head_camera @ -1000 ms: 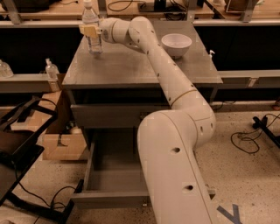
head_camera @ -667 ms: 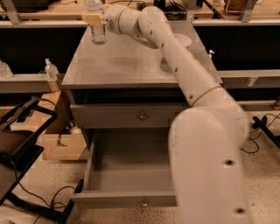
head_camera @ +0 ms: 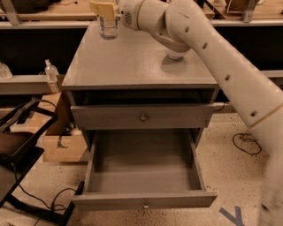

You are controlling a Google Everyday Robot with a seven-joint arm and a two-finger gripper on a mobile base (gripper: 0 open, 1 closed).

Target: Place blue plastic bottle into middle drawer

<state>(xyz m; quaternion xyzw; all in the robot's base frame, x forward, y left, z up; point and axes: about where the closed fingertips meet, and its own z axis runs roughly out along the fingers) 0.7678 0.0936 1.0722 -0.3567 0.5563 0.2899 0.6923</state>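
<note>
The blue plastic bottle [head_camera: 108, 27] is a clear bottle over the back left of the grey cabinet top [head_camera: 132, 66]; its top is cut off by the frame edge. My gripper [head_camera: 105, 9] is shut on its upper part with tan fingers [head_camera: 101, 8]. The bottle's base is clear of the top. My white arm [head_camera: 212, 57] reaches in from the right. The middle drawer [head_camera: 143, 201], the lowest one, is pulled open and empty, with a small knob on its low front. The drawer above [head_camera: 143, 117] is closed.
A white bowl [head_camera: 174, 54] is mostly hidden behind my arm on the cabinet top. A small white-capped bottle [head_camera: 51, 73] stands on a shelf at left. A cardboard box [head_camera: 62, 148], a black frame [head_camera: 17, 145] and cables lie on the floor at left.
The view has not moved. My gripper still holds the bottle over the back left of the cabinet top, and my arm now covers most of the bowl.
</note>
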